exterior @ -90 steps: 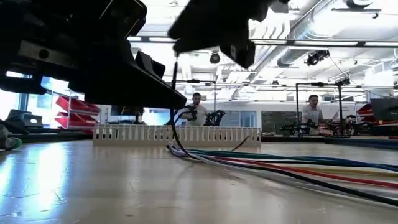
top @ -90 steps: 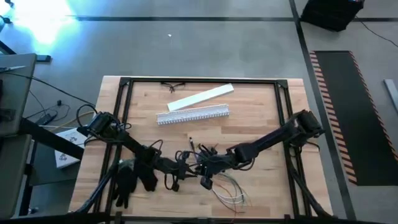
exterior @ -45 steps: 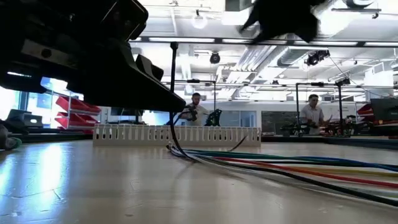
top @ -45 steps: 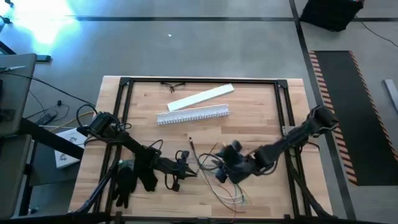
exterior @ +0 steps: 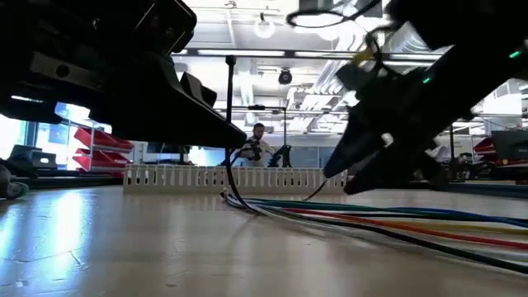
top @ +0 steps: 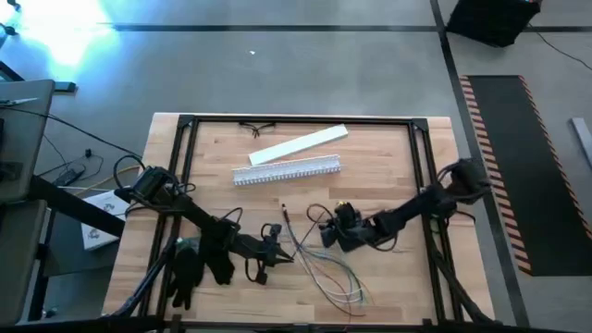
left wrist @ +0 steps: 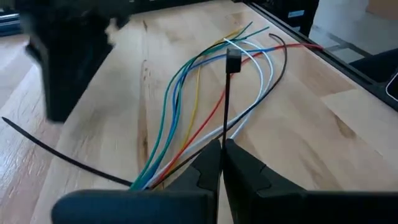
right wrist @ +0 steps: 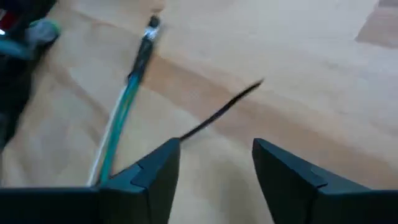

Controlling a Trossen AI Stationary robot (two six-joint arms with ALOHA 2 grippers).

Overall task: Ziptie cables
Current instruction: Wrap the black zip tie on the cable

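From above, the cables [top: 326,268] lie fanned across the near middle of the tabletop [top: 388,157], their gathered end by the left gripper [top: 280,242] and their loose ends spreading toward the near edge. The right gripper [top: 335,231] hangs just beyond the fan, close to it but apart. The white slotted channel [top: 287,171] and a flat white strip [top: 298,144] sit well back, out of the way.

At table height, the cables [exterior: 371,219] run flat along the wood in front of the slotted channel [exterior: 231,177], with the right arm's dark bulk low over them. A sweep at that height could drag strands sideways and undo the bundle.

Through the left wrist camera, the left gripper [left wrist: 222,163] has its jaws pinched shut on a thin black zip tie [left wrist: 226,102] that stands up with its head on top; its tail [left wrist: 56,155] trails away under the gathered wires [left wrist: 186,118]. That grip looks slim to me: a tug from the other arm could pull the tie out, or tip the head so the tail can't be threaded.

Through the right wrist camera, the right gripper [right wrist: 214,162] has its jaws wide apart and empty, over a black strand [right wrist: 221,109] and near a wire end [right wrist: 134,74]. Closing here, it might catch a wire instead of the tie.
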